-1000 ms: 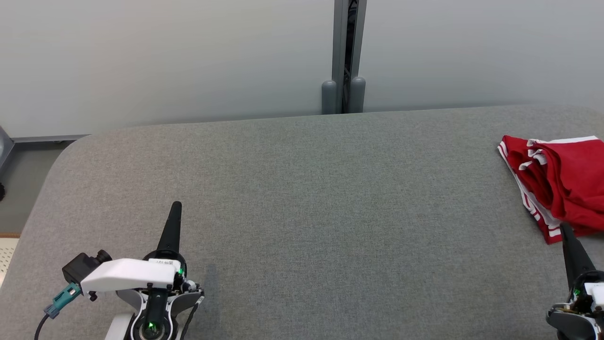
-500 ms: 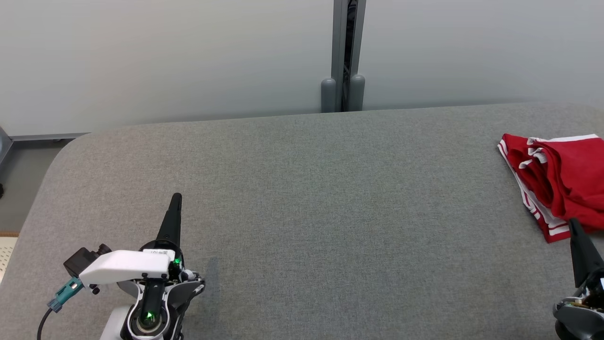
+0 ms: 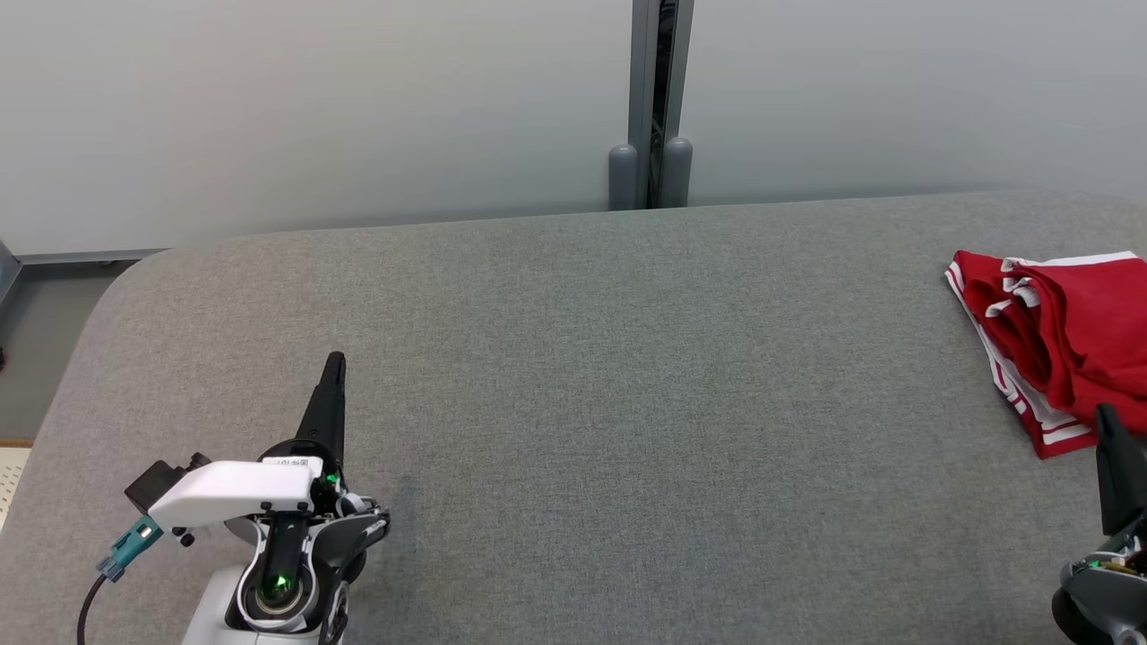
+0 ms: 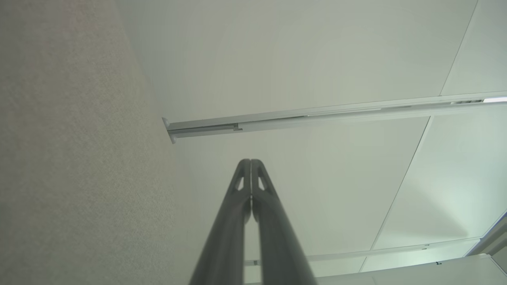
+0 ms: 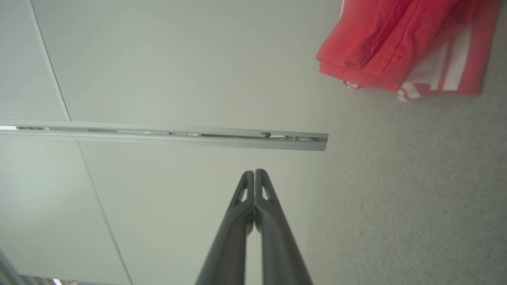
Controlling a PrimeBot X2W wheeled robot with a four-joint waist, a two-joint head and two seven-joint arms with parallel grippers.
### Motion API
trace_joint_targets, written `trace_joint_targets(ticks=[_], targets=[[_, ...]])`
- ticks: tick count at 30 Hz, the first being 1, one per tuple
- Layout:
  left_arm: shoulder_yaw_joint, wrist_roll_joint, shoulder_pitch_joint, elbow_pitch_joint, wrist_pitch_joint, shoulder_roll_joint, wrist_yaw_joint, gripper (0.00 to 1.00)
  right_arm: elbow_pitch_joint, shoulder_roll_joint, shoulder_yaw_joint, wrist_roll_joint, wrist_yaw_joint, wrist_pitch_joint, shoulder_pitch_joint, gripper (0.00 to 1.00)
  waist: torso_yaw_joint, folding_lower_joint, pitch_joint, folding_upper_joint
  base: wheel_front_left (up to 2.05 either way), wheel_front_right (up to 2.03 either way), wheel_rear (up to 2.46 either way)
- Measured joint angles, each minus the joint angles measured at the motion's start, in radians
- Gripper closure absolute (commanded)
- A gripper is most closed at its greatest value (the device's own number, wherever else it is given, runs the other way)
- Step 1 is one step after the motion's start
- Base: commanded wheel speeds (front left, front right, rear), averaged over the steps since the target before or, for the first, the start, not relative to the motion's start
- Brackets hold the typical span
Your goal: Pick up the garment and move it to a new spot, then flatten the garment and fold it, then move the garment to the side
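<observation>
One red garment [image 3: 1075, 331]; left pincer [image 3: 334, 363], right pincer [image 3: 1108, 414] closed

A folded red garment with white stripes [image 3: 1066, 340] lies at the right edge of the grey fabric-covered table [image 3: 573, 358]. The left gripper [image 3: 333, 363] shows lower left, fingers together; the right gripper [image 3: 1108, 414] points at the garment's near edge.

Table [image 3: 573, 403]: grey woven cloth cover, matt, finely rough. Garment [image 3: 1075, 331]: soft red cloth, white striped trim, matt. Left pincer [image 3: 333, 360]: dark matt fingers [image 4: 233, 221], smooth; white glossy plastic casing [image 3: 233, 493] behind. Wall panels [image 3: 314, 116]: smooth, faintly sheened.
</observation>
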Motion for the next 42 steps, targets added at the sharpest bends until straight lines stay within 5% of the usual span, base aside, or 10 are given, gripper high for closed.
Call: trace_joint_targets(ticks=[42], targets=[[-0.001,-0.003,-0.004,0.000,0.000,0.000,-0.003,1.00,0.001,0.010,-0.017,-0.006,0.000,0.015,-0.005,1.00,0.000,0.0000,0.000,0.0000,0.00,0.00,0.00]])
